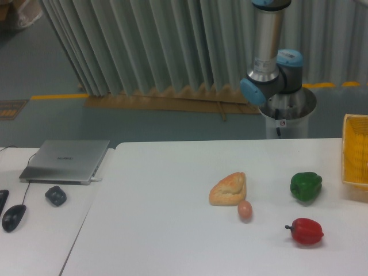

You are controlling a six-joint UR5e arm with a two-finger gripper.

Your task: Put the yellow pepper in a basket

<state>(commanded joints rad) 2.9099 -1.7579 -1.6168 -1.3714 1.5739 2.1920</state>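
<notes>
Nearest on the white counter (172, 230) lies a red pepper (306, 231), and the green pepper (305, 186) sits just behind it. Left of the green pepper are a small egg (245, 209) and a bread roll (229, 189), the egg just beside the roll's near corner. Right of the green pepper, at the frame's edge, stands the basket (355, 150), bright yellow with lattice mesh sides, only its left part visible. The yellow pepper cannot be seen from here. Far left of the green pepper rest a closed laptop (65, 160) and a mouse (14, 217). Behind the green pepper rises the arm (270, 63); its fingers are out of view, so their state cannot be told.
</notes>
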